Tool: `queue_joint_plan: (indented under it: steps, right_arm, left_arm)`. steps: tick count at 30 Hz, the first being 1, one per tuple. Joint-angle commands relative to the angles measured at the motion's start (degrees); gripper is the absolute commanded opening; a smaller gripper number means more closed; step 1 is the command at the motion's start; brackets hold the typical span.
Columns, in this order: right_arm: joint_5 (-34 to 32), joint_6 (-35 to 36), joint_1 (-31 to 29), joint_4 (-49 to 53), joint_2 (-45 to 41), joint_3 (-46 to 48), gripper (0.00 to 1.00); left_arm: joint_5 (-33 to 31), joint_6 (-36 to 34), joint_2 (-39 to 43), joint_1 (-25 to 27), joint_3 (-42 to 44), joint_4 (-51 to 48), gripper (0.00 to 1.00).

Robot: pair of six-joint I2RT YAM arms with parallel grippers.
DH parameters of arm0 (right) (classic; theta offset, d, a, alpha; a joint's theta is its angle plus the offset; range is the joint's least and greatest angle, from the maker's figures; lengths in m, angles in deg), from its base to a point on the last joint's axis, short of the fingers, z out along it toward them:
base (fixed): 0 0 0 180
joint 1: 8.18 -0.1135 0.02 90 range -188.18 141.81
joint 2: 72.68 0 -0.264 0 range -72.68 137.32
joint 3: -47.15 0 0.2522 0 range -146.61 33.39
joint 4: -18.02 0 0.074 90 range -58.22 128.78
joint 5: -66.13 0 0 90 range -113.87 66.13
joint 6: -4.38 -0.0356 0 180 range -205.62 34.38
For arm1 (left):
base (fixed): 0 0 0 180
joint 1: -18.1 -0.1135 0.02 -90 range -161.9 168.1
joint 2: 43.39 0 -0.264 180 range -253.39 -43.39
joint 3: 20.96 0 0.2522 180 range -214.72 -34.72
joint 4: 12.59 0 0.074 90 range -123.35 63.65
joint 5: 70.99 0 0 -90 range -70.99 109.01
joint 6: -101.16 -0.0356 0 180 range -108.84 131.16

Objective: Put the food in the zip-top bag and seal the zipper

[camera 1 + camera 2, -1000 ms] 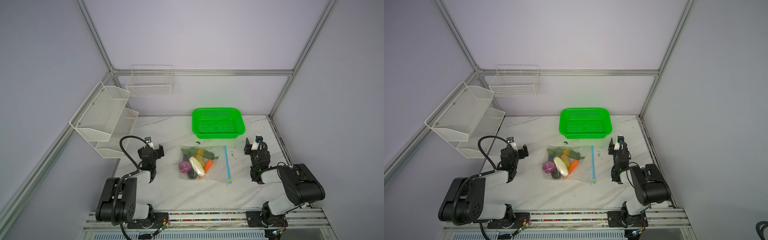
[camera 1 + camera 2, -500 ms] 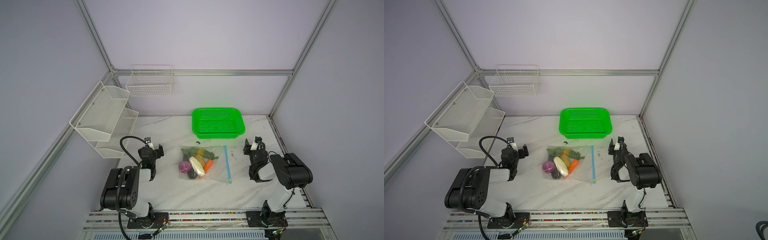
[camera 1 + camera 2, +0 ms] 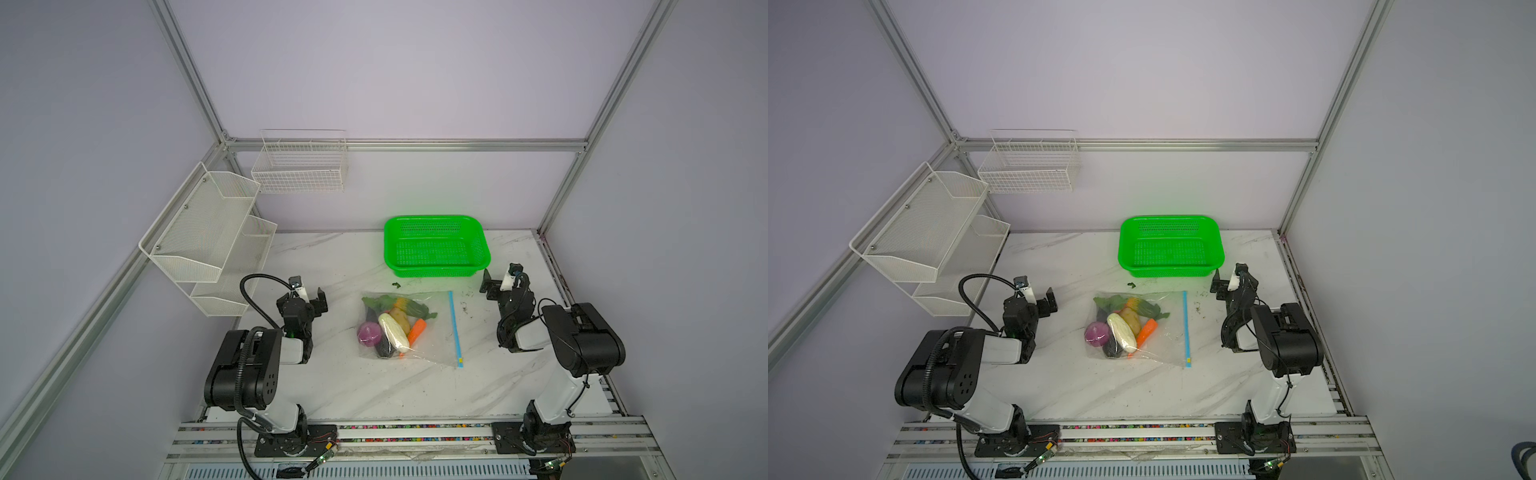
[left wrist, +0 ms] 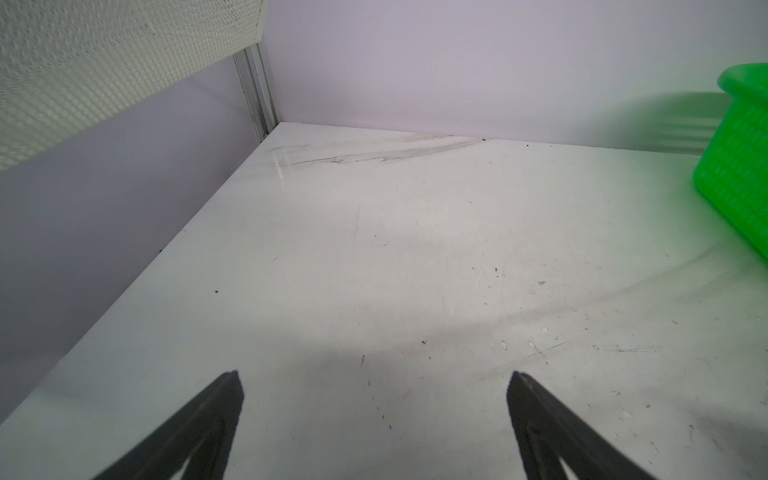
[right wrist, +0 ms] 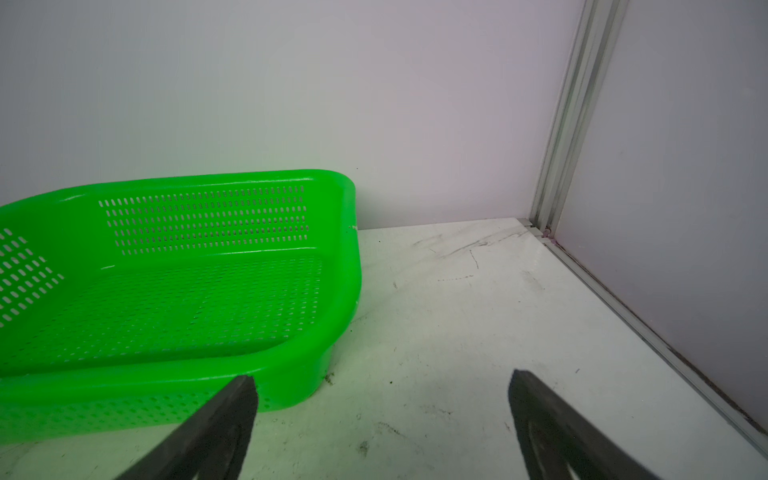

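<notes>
The zip-top bag lies flat in the middle of the table in both top views. The food is inside it: a purple onion, a white oblong, an orange carrot, greens and darker pieces. The zipper runs along the bag's right edge, with its yellow slider at the near end. My left gripper is open and empty, left of the bag. My right gripper is open and empty, right of the bag beside the basket's corner.
A green perforated basket stands empty behind the bag. White mesh shelves and a wire basket hang on the left and back walls. A small green scrap lies between basket and bag.
Both arms' elbows have shifted inward and forward while the grippers stayed near the same spots. The right gripper's jaws have opened wider. The bag has not moved.
</notes>
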Motion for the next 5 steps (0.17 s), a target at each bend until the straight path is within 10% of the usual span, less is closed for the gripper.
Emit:
queue_joint_plan:
  steps: [1,5]
  right_arm:
    - [0.6,0.4,0.3,0.4,0.2,-0.9,0.97]
    - [0.8,0.3,0.6,0.0,-0.2,-0.4,0.97]
  left_arm:
    - [-0.2,-1.5,0.4,-0.3,1.3,4.0,1.00]
    - [-0.2,-1.5,0.7,-0.3,1.6,4.2,1.00]
